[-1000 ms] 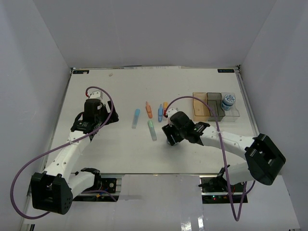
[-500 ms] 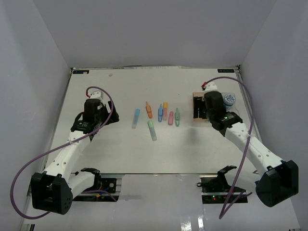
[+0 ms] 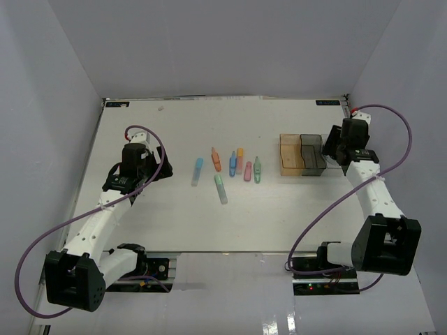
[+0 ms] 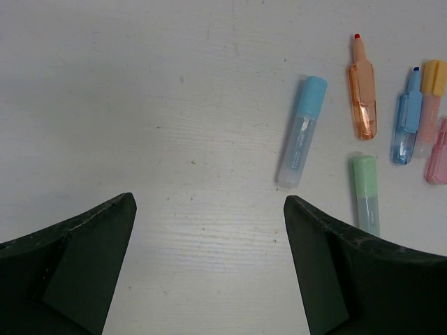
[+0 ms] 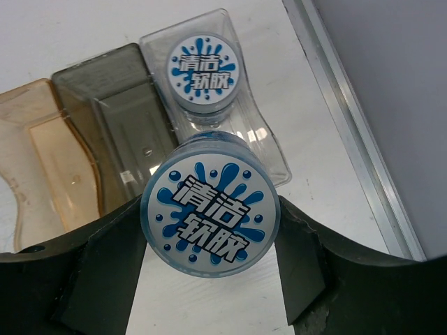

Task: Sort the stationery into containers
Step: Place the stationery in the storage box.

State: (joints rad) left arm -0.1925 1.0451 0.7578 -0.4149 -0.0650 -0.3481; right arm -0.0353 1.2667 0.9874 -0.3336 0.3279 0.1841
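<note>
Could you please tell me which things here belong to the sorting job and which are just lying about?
Job: pastel markers; amber bin; grey bin; clear bin; patterned tub inside the clear bin; second tub gripped by the right fingers.
Lying about: purple cables; metal table rail.

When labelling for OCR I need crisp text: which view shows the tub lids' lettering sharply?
Right wrist: lettering crisp on the held tub and the tub in the clear bin. Top external: neither tub shows. Left wrist: only markers, no tubs.
</note>
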